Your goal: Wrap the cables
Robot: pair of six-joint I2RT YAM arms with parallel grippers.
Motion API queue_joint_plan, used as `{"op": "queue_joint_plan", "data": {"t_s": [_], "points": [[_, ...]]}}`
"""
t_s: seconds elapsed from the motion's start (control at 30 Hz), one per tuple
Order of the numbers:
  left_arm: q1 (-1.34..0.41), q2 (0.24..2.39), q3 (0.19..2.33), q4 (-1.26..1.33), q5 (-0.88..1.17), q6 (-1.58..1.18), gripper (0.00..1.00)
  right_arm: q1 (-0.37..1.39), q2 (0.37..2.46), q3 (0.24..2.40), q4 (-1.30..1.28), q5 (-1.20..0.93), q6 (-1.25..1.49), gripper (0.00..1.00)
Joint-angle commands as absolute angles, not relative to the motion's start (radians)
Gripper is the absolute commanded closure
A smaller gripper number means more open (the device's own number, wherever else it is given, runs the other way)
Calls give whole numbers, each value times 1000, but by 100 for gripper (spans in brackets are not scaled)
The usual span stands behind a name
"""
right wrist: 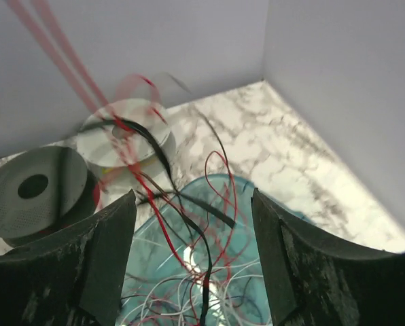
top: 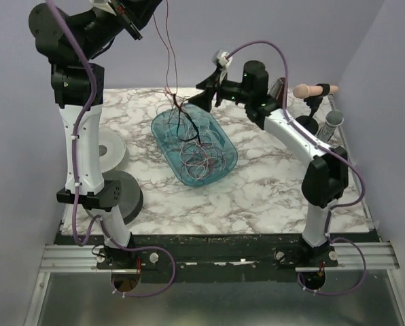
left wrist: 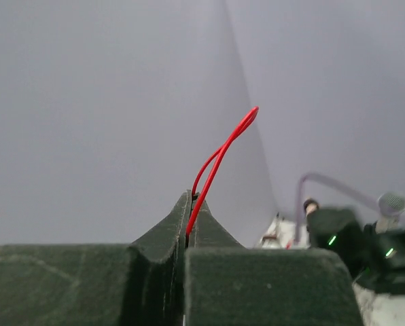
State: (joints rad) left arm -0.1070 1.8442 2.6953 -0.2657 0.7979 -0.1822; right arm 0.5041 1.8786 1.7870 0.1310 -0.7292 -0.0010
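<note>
Mostly, the cables [top: 197,155] are seen as a tangle of thin red, black, white and pink loops heaped inside a translucent blue tray [top: 223,136], which is set near the middle of the marbled table [top: 270,190]. From the far end of that heap a few strands are drawn up out of the tray, and a red strand [left wrist: 223,151] is carried steeply upward to the left gripper [top: 124,17], held high above the far left part of the table. In the left wrist view this gripper's jaws are shown pressed together, with the red strand pinched between them, doubled over, and a narrow loop of it standing out beyond the fingertips against the pale wall. The right gripper [top: 206,98] is held well above the far rim of the tray. In the right wrist view its fingers [right wrist: 107,251] are spread wide, nothing is clasped between them, and red and black strands are seen crossing the gap over the tangle below; whether any strand touches a pad cannot be told. At the left side of the table a white spool [top: 111,151] and a dark grey spool [top: 124,197] are found just beside each other, apart from the tray.
</note>
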Motion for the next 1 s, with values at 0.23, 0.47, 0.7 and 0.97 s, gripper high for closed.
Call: {"op": "queue_joint_plan", "data": {"t_s": [0.23, 0.47, 0.7, 0.97], "points": [[-137, 1816, 2658, 45, 778, -255, 100, 597, 2040, 1809, 215, -753, 95, 35], [-137, 1830, 2690, 121, 550, -65, 100, 578, 1982, 1613, 158, -634, 41, 99], [-135, 1851, 2734, 325, 328, 133, 100, 500, 2063, 1551, -102, -425, 11, 99], [-135, 1853, 2734, 354, 287, 224, 100, 496, 2065, 1589, -207, -430, -49, 99]]}}
